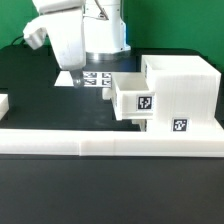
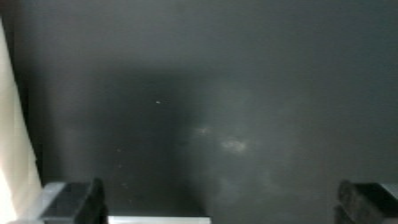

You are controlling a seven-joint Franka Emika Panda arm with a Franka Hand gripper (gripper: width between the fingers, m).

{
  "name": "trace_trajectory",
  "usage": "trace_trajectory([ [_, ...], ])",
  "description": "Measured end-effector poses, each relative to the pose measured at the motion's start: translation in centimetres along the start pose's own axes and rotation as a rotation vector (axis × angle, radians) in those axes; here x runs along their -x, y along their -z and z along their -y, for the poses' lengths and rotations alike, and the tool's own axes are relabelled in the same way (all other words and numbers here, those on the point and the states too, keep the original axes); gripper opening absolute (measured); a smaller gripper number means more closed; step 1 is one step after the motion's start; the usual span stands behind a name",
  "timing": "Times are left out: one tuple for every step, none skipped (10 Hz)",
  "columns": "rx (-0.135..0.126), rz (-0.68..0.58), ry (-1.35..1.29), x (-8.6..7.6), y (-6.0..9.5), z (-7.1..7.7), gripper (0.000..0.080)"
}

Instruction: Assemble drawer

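The white drawer case (image 1: 185, 90) stands at the exterior view's right. A white drawer box (image 1: 135, 100) sits partly pushed into its open side, with a marker tag on its front. My gripper (image 1: 69, 77) hangs low over the black table at the exterior view's back left, apart from the drawer. In the wrist view my gripper (image 2: 222, 205) is open and empty, with its two dark fingertips (image 2: 75, 200) wide apart over bare black table. A small white edge (image 2: 157, 219) shows between them at the frame's border.
The marker board (image 1: 97, 78) lies flat behind my gripper, showing on both sides of it. A long white wall (image 1: 110, 148) runs along the table's front. A white piece (image 1: 3, 103) shows at the left edge. A pale strip (image 2: 15, 130) borders the wrist view.
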State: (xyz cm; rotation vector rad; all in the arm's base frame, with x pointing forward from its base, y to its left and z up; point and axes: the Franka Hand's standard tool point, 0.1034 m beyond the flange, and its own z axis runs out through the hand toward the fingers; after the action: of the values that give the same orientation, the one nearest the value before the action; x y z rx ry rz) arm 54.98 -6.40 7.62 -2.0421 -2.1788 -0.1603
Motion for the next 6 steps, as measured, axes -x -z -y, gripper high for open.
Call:
trace_trajectory([
  [0.001, 0.0, -0.028, -0.8, -0.5, -0.6, 0.0648],
  [-0.003, -0.006, -0.04, -1.6, -0.7, -1.0, 0.0648],
  [-0.002, -0.011, -0.073, -2.3, -0.9, -1.4, 0.0648],
  [-0.007, -0.018, -0.085, -3.1, -1.4, -1.6, 0.0648],
  [-0.009, -0.022, -0.115, -4.2, -1.8, -1.7, 0.0648],
  [-0.008, -0.026, -0.122, -5.6, -2.2, -1.9, 0.0648],
])
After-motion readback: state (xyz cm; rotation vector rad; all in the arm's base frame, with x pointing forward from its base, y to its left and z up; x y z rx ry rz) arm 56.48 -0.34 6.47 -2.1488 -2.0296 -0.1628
